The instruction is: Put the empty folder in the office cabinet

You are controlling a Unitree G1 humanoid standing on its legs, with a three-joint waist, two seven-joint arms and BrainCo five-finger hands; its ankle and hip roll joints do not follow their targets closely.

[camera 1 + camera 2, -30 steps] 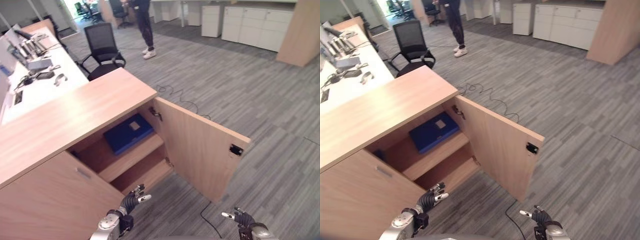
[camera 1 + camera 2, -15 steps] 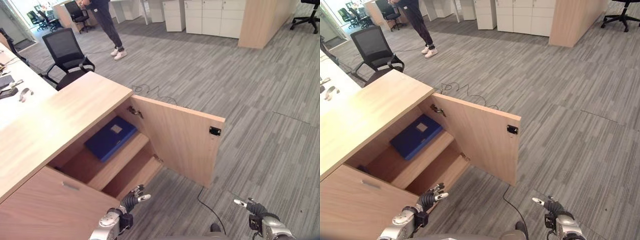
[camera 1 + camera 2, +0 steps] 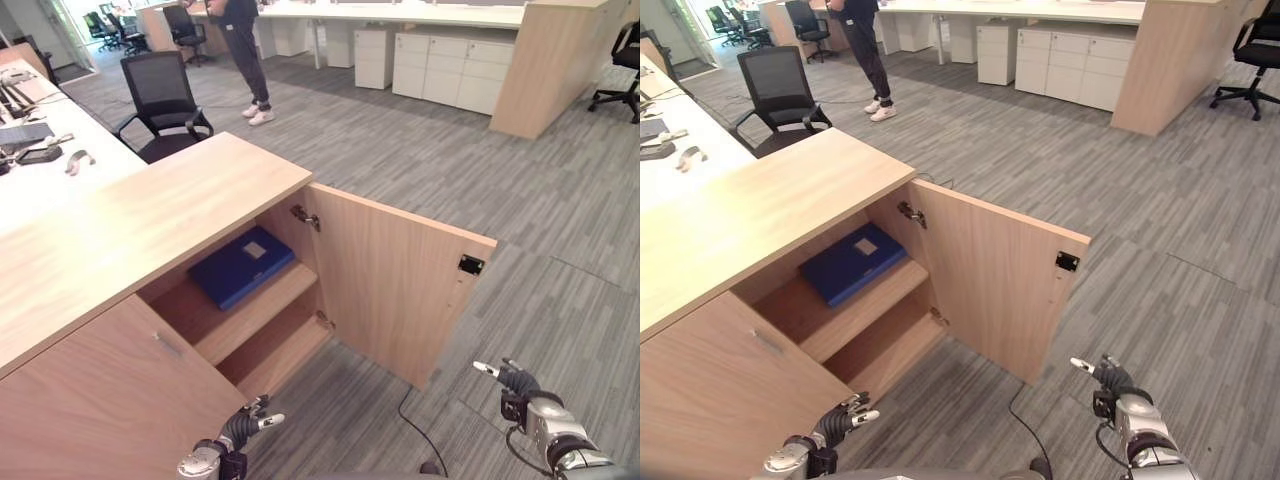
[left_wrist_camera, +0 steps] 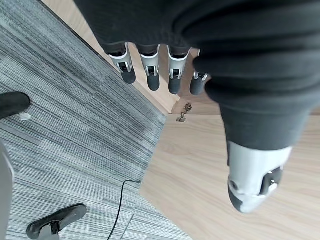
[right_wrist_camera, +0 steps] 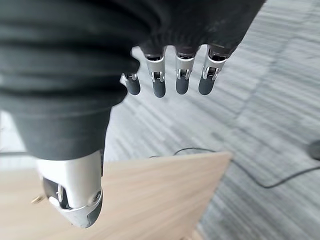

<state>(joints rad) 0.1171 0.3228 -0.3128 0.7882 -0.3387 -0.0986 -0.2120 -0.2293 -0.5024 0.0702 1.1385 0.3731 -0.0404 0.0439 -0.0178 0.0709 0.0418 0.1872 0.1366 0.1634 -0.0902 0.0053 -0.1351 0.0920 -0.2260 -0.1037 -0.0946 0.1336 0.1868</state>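
Note:
A blue folder (image 3: 241, 267) with a pale label lies flat on the upper shelf inside the wooden office cabinet (image 3: 150, 215). The cabinet's right door (image 3: 400, 285) stands swung wide open toward me. My left hand (image 3: 243, 427) hangs low in front of the cabinet's closed left door, fingers relaxed and holding nothing. My right hand (image 3: 512, 382) hangs low to the right of the open door, open as well. Both hands are well below and in front of the folder.
A lower shelf (image 3: 275, 352) sits beneath the folder. A black office chair (image 3: 165, 98) stands behind the cabinet, and a person (image 3: 243, 50) stands farther back. A white desk (image 3: 45, 165) with devices lies at the left. White cabinets (image 3: 455, 72) line the far wall.
The camera has swung, so the whole scene has shifted. My left hand has sunk lower in view and my right hand has risen a little. The folder stays on the shelf.

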